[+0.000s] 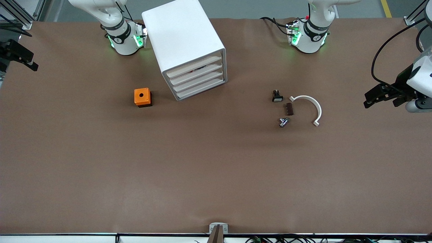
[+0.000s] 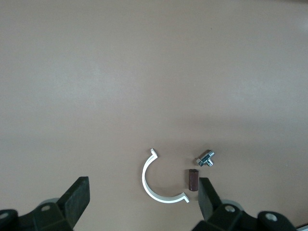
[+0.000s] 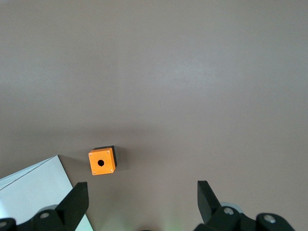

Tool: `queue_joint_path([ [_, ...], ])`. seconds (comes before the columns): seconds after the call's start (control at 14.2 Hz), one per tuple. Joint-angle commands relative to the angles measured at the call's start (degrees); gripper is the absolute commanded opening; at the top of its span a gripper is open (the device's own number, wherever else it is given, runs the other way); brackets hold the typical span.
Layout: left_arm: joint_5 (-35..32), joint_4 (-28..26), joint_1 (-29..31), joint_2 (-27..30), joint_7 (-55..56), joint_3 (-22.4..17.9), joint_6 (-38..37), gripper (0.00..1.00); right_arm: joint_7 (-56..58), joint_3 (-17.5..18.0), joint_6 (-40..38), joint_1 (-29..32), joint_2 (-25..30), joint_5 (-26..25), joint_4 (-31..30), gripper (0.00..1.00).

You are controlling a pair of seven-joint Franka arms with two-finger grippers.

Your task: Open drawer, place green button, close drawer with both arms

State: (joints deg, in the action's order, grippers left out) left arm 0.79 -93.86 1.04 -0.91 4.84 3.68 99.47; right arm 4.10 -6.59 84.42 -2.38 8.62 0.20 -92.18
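Start of task by the look of it, nothing gripped yet. Left gripper (image 1: pixel 383 99) parked high over the left arm's end of the table (image 1: pixel 216 175), fingers (image 2: pixel 77 199) spread wide, empty. Right gripper (image 1: pixel 18 55) parked likewise over the right arm's end, fingers (image 3: pixel 74 204) spread wide, empty. Probably pulled out to the edges to keep the working area unobstructed.

Drawer cabinet (image 1: pixel 184 37) near the right arm's base, turned at an angle, four drawer fronts (image 1: pixel 197 79) facing the open table; all appear pushed in. Probably placed there for the right arm to pull while the left arm fetches.

Button (image 1: pixel 283 122) lying on the table toward the left arm's end, well apart from the cabinet; silvery-blue here, green cap not made out. Nearest the front camera in a small cluster: brown block (image 1: pixel 289 109) just beside, black button with white face (image 1: pixel 277 96) farther from the camera, white half-ring (image 1: pixel 308 106) curving beside the block. Button, block and half-ring also in the left wrist view; tight spacing, so risk of nudging the block on pickup.

Orange box (image 1: pixel 142 97) with a hole on top, beside the cabinet, toward the right arm's end; likely a distractor.

Brown matte cover, flat, a few faint creases. Grey floor, yellow line (image 1: pixel 386 8), metal frame posts at the corners, loose black cables (image 1: pixel 388 44) at the left arm's end.
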Motion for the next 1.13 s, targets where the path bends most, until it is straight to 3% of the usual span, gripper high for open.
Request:
queue_joint_path([
  [0.0,-1.2,0.7,0.7,1.1,-0.8,0.7,-0.9,0.99,1.4,0.7,0.1,1.5,1.3,0.9,-1.1,1.00],
  [1.06,-0.4,3.7,0.6,1.6,0.1,1.6,-5.9,1.00,0.8,0.6,-0.9,1.7,1.1,2.3,-1.2,1.00],
])
